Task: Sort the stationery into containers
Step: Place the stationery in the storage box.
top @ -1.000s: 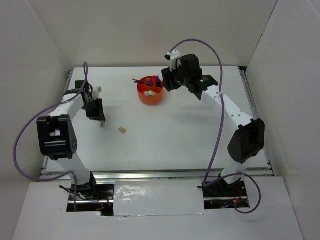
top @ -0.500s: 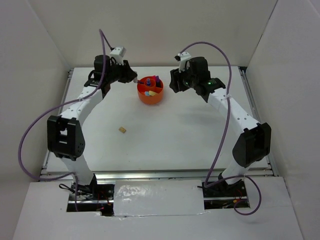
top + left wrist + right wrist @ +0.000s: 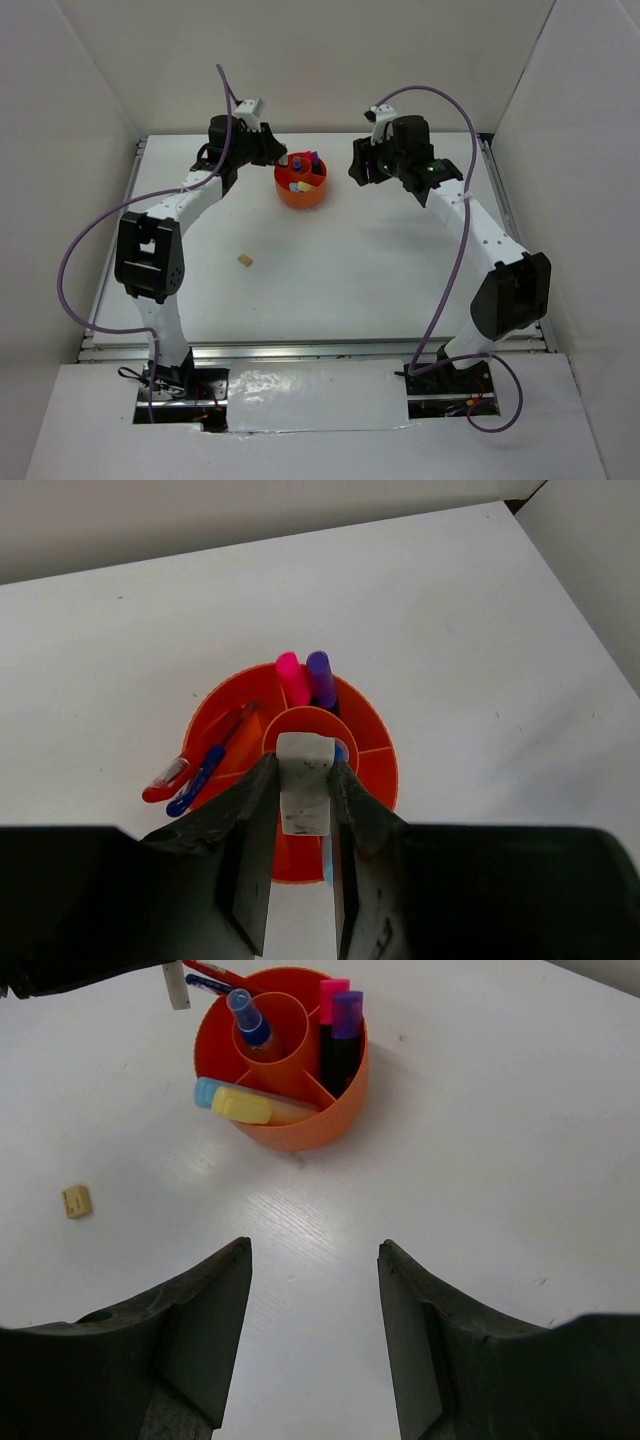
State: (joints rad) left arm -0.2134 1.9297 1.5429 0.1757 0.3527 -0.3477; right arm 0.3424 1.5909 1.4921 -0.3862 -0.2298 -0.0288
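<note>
The orange pot (image 3: 300, 192) stands at the far middle of the table. My left gripper (image 3: 283, 160) is shut on a white eraser (image 3: 304, 785) and holds it at the pot's (image 3: 382, 770) left rim. In the pot are a pink highlighter (image 3: 293, 678), a purple marker (image 3: 321, 678), red and blue pens (image 3: 195, 768), a blue-capped bottle (image 3: 247, 1015), a yellow stick (image 3: 245, 1107) and a blue strip (image 3: 207, 1090). A tan eraser (image 3: 244, 260) lies on the table, also in the right wrist view (image 3: 76, 1201). My right gripper (image 3: 355, 170) is open and empty, right of the pot (image 3: 300, 1138).
White walls close the table on the left, back and right. A metal rail runs along the near edge (image 3: 300, 350). The red and blue pens lean out over the pot's left rim.
My left arm has swung from the left side of the table up to the pot with the white eraser. My right gripper has drawn back a little to the right.
</note>
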